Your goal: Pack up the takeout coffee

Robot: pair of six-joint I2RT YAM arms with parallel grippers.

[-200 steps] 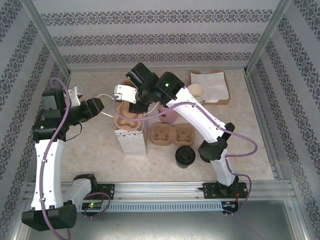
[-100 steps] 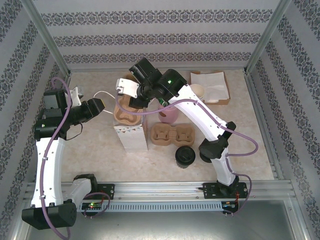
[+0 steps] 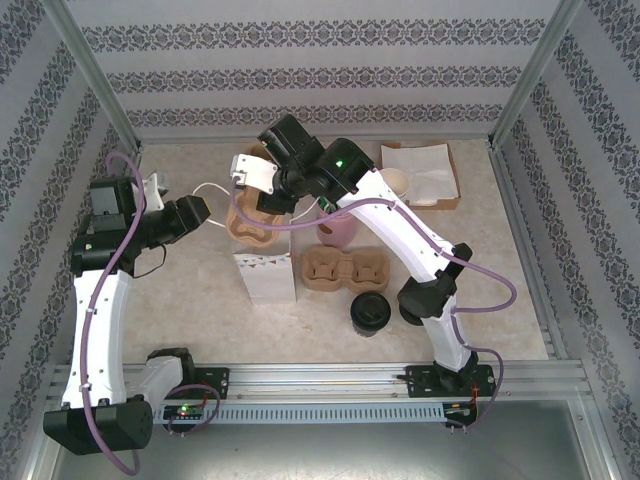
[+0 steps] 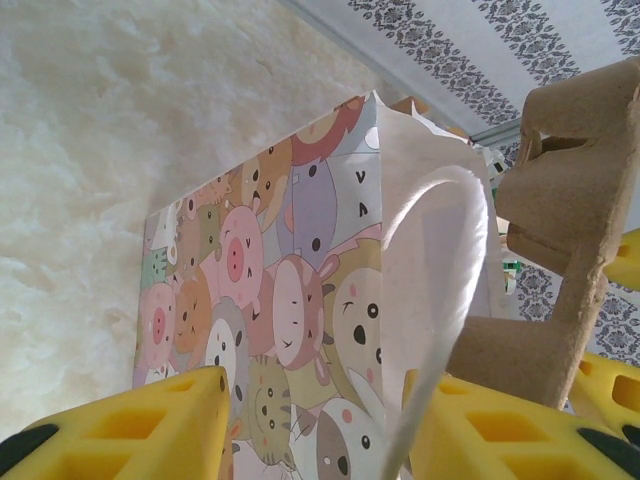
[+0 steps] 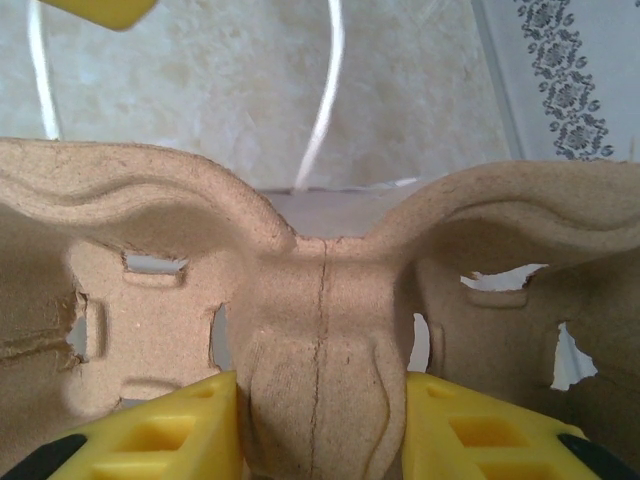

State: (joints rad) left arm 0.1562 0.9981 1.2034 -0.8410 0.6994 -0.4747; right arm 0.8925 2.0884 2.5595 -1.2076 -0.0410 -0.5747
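walls: white wallpaper with grey floral bands (image 3: 320, 80) | surface: beige marbled tabletop (image 3: 190, 300) | frame: silver aluminium corner posts (image 3: 93, 80) | near edge: silver slotted metal rail (image 3: 320, 378) | light: even, soft

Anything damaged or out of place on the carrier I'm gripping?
Yes. The carrier in the right gripper has ragged, torn edges around its side slots, worst at the lower right and far left of the right wrist view.
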